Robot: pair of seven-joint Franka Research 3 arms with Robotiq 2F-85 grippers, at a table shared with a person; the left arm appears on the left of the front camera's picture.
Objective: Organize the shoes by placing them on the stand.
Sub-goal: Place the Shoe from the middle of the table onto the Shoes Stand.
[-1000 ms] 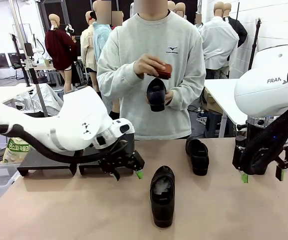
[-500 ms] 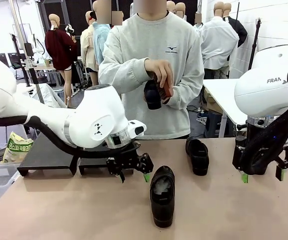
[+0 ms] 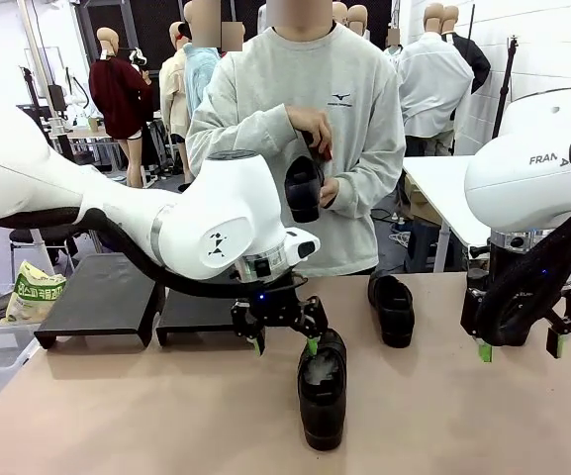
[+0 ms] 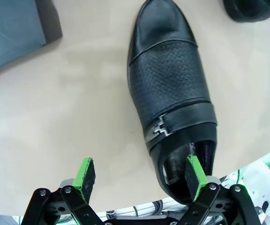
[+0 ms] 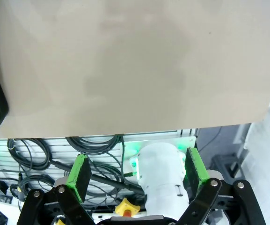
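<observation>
Your left jaws stand wide open and empty, just over the heel of the glossy black buckled shoe (image 3: 322, 391) on the tan surface (image 3: 117, 416). Your right jaws, equally wide, hold nothing. The person's hand (image 3: 312, 127) holds another black shoe (image 3: 303, 188).

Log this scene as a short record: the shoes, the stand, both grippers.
near shoe: on the table, toe away from the robot
far shoe: on the table, nearer the person
third shoe: in the person's hands
stand: black, on the table's left
left gripper: open, above the near shoe's heel end
right gripper: open, above the table, holding nothing
</observation>
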